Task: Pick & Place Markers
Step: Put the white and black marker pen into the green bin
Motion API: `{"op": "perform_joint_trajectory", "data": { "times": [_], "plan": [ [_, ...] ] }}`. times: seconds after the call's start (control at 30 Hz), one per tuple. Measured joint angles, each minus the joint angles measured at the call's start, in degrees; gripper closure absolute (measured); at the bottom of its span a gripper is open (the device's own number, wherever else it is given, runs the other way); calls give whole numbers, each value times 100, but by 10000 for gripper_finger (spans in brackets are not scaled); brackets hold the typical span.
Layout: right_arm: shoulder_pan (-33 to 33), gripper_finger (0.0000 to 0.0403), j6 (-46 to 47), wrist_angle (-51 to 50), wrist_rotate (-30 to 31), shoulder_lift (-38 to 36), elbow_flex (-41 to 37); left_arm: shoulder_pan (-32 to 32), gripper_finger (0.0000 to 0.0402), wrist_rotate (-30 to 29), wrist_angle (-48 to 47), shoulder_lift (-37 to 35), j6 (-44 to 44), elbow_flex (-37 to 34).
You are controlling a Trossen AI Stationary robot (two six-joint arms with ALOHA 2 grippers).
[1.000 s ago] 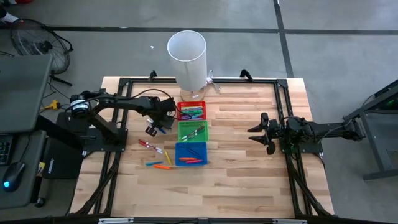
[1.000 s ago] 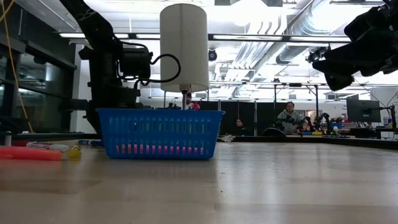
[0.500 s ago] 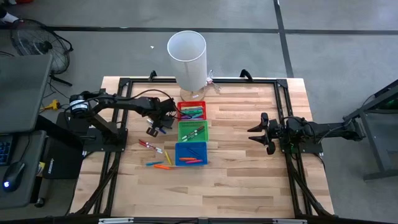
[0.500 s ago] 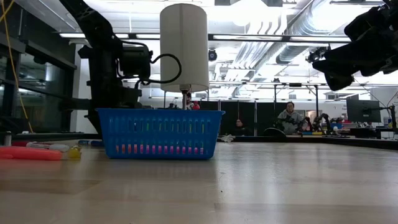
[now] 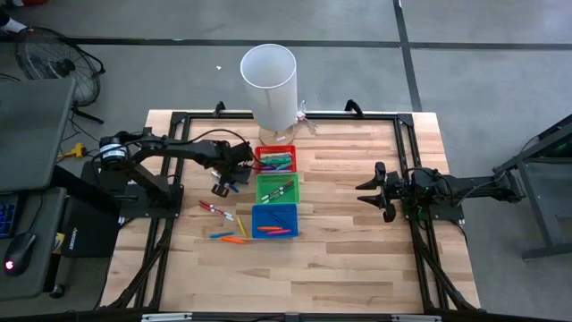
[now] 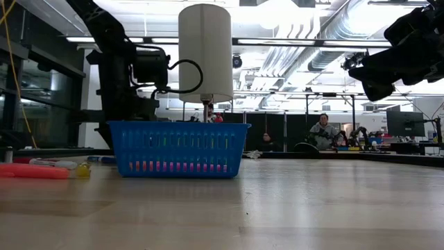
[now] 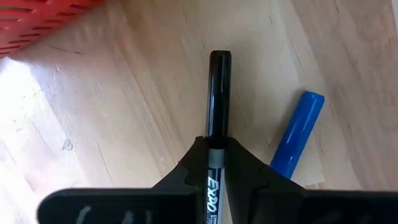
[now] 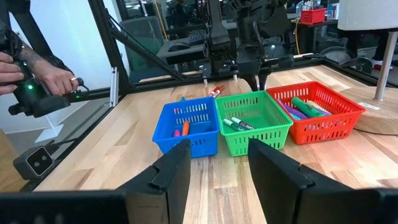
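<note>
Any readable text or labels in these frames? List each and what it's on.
"EXPO": on the barrel of the black marker held in the left tool, seen in the left wrist view.
Smaller print under it on that barrel: cut off, unreadable.
Markers in the bins, right wrist view: any print too small to read.
Nothing else legible.

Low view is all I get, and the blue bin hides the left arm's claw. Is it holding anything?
Observer: Yes. The left claw is shut on a black marker.
Operator: Where is it?
Observer: Beside the red bin, on the side toward the left arm's base.
Operator: Anything loose nearby?
Observer: A blue marker lies on the wood next to the black one.
Operator: And the right claw?
Observer: The right claw is open and empty, well away from the red bin.
</note>
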Motion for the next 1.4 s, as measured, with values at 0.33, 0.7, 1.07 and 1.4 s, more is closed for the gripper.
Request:
{"op": "perform_joint_trajectory", "data": {
  "times": [0.33, 0.7, 1.07, 1.4],
  "plan": [
    [2, 253, 3, -1, -2, 0, 0, 2, 380, -287, -292, -4, -17, 396],
    [0, 253, 4, 1, -1, 0, 0, -8, 380, -462, -689, -601, -1159, 514],
    [1, 253, -2, 0, -2, 0, 0, -461, 380, -190, -725, -1071, -2683, 727],
    [1, 253, -2, 0, -2, 0, 0, -919, 380, -78, -657, -748, -3818, 1525]
  ]
}}
